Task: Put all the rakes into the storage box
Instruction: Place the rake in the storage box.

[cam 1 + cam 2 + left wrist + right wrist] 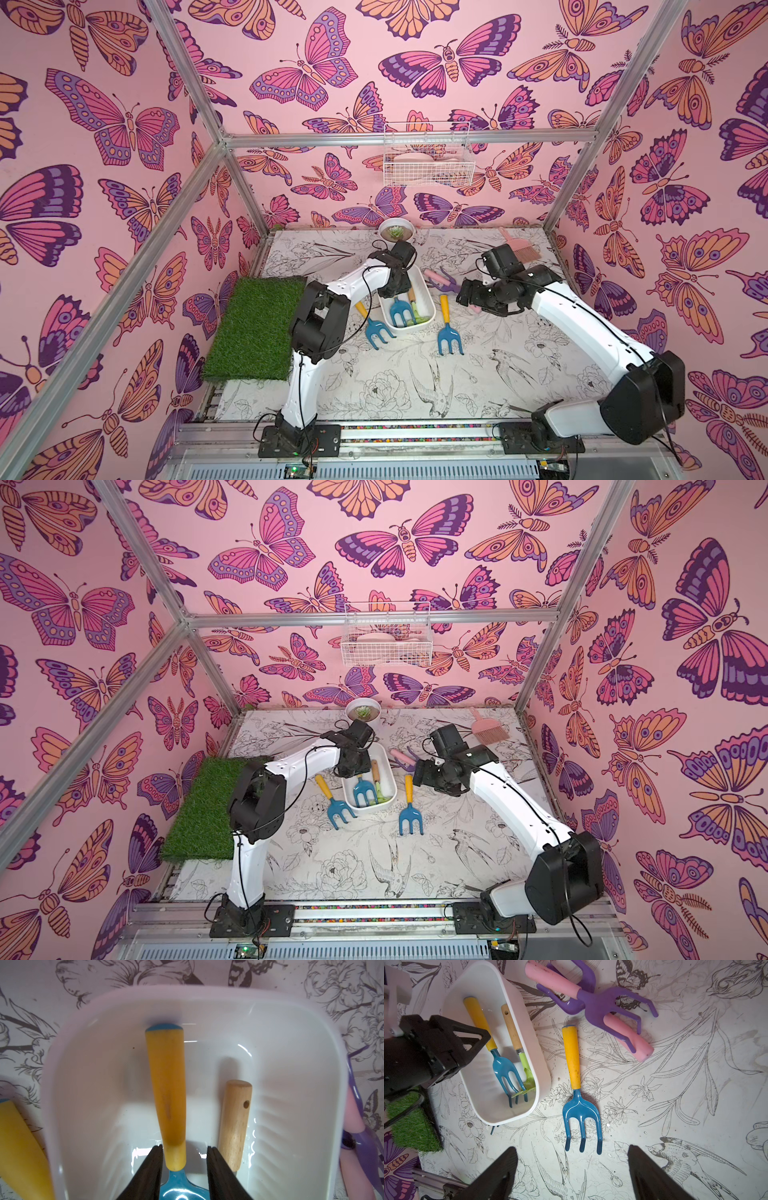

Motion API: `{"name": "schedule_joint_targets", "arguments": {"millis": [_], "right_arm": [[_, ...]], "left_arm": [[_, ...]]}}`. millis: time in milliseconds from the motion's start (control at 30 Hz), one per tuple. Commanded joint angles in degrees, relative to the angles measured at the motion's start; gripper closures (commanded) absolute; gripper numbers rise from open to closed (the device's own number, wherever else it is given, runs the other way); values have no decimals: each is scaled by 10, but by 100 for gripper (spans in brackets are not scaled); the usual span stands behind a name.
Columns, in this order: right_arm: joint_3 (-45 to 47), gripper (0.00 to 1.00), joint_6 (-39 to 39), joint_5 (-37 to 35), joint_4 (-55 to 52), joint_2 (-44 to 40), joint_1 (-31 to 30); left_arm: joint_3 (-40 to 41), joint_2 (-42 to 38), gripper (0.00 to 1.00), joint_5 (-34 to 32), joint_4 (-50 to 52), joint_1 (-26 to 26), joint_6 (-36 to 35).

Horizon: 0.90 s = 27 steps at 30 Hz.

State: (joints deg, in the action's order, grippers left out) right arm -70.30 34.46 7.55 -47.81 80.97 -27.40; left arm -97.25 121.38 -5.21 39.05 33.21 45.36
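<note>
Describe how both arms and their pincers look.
Both the left arm and right arm have white shell links, bulky black joints and thin black cables along them. The left pincer and right pincer have black, wedge-shaped fingers.

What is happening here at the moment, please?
The left gripper hangs over the storage box, jaws apart on either side of the yellow handle of a blue rake lying inside beside a green tool. The right gripper is open above another blue rake on the table.
</note>
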Motion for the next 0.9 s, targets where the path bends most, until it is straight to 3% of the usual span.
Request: {"name": "schedule_joint_targets", "arguments": {"millis": [0,467,867], "right_arm": [[-1,14,-8,-5,-11,11,4],[-22,22,-28,5,9,81,4],[-69,33,-38,24,18,178,4]], "left_arm": [[-4,-44,60,-12,14,8,-19],[77,-250,61,-28,13,12,-64],[251,-448,57,19,8,-46,-74]]}}
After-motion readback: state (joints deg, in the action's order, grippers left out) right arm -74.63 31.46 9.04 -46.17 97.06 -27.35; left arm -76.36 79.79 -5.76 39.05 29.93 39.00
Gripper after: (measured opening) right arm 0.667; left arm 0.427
